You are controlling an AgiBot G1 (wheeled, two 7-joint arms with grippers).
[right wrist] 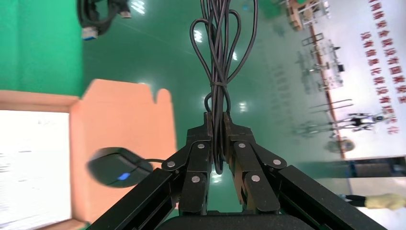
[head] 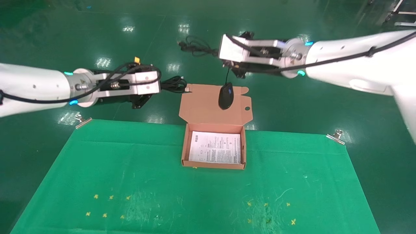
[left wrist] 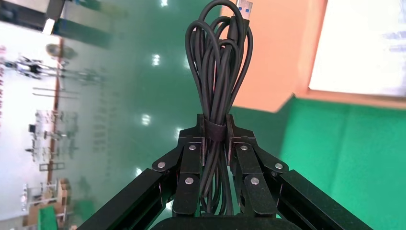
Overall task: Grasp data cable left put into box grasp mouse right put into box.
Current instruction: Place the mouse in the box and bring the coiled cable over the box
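My left gripper (head: 161, 85) (left wrist: 215, 125) is shut on the tied middle of the data cable (head: 175, 84) (left wrist: 218, 72), held in the air just left of the box lid. The cable's silver USB plug (left wrist: 242, 7) points toward the lid flap (head: 201, 104). My right gripper (head: 217, 52) (right wrist: 218, 120) is shut on the mouse's bundled cord (head: 195, 45) (right wrist: 220, 52). The black mouse (head: 226, 96) (right wrist: 117, 166) dangles from its cord in front of the flap, its blue light showing. The open box (head: 185, 146) stands on the table's far middle.
A printed paper sheet (head: 215, 148) lies inside the box. Green cloth (head: 130, 182) covers the table, held by metal clips (head: 83, 121) (head: 336, 136) at the far corners. Small yellow marks (head: 107, 204) dot the near cloth. Shiny green floor lies beyond.
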